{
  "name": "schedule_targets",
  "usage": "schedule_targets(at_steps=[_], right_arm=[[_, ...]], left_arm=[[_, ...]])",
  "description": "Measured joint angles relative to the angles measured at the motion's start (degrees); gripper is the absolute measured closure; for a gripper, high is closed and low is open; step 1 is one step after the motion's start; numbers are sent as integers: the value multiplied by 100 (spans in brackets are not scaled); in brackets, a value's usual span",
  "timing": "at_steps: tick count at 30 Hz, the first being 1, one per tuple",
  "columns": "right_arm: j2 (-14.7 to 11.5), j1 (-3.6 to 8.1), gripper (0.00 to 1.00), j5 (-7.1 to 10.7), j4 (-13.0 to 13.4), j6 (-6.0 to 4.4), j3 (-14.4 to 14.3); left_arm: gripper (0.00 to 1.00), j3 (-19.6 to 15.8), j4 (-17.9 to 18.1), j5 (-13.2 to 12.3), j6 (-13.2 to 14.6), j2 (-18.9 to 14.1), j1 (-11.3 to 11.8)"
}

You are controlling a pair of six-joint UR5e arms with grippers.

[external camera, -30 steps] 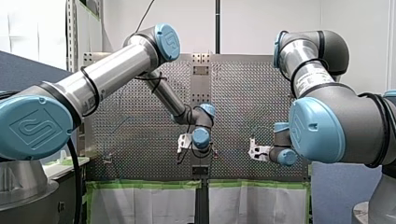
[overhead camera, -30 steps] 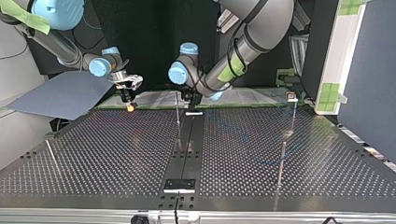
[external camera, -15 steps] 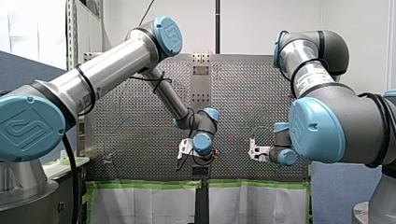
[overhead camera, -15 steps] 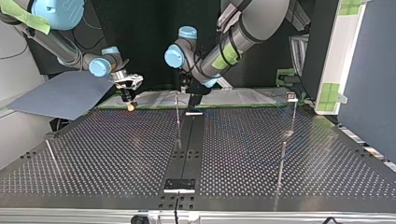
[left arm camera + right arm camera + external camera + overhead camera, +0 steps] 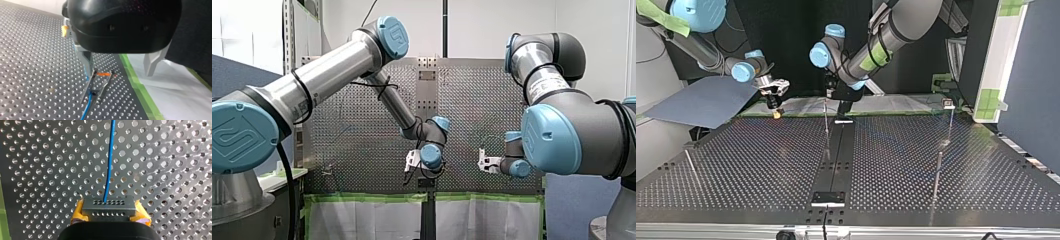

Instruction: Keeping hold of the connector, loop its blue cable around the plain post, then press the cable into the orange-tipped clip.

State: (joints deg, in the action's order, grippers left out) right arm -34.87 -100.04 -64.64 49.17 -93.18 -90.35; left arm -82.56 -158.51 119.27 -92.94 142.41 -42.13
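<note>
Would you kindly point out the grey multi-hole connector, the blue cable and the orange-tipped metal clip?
grey multi-hole connector [image 5: 109, 208]: right wrist view, front face.
blue cable [image 5: 109, 157]: right wrist view, mid-run.
orange-tipped metal clip [image 5: 103, 74]: left wrist view, orange tip.

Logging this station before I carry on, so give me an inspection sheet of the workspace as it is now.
Surface: perforated table, green tape on its edge, thin post upright on it.
Job's things: connector; orange-tipped clip.
Clutter: nothing seen.
Grippers: right claw shut on connector; left claw open, one finger by the clip.
Cables: blue cable runs from connector; reaches the clip, seating unclear.
Surroundings: blue-grey sheet beside table.
</note>
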Motion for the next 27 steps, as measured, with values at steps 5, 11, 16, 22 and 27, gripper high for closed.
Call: schedule_targets(at_steps=[5, 11, 16, 22, 27], right_arm=[[0, -3, 100, 2, -3, 0, -2], [1, -11, 100, 4, -3, 0, 1], [1, -19, 100, 52, -4, -1, 2], [2, -21, 100, 111, -3, 0, 1], [1, -21, 100, 117, -1, 0, 1]], left_arm=[[0, 0, 48, 4, -32, 0, -33], [0, -2, 41, 91, -38, 2, -74], [0, -4, 12, 155, -40, 1, -95], [0, -3, 4, 182, -44, 1, -101], [0, -1, 3, 184, -47, 0, -100]])
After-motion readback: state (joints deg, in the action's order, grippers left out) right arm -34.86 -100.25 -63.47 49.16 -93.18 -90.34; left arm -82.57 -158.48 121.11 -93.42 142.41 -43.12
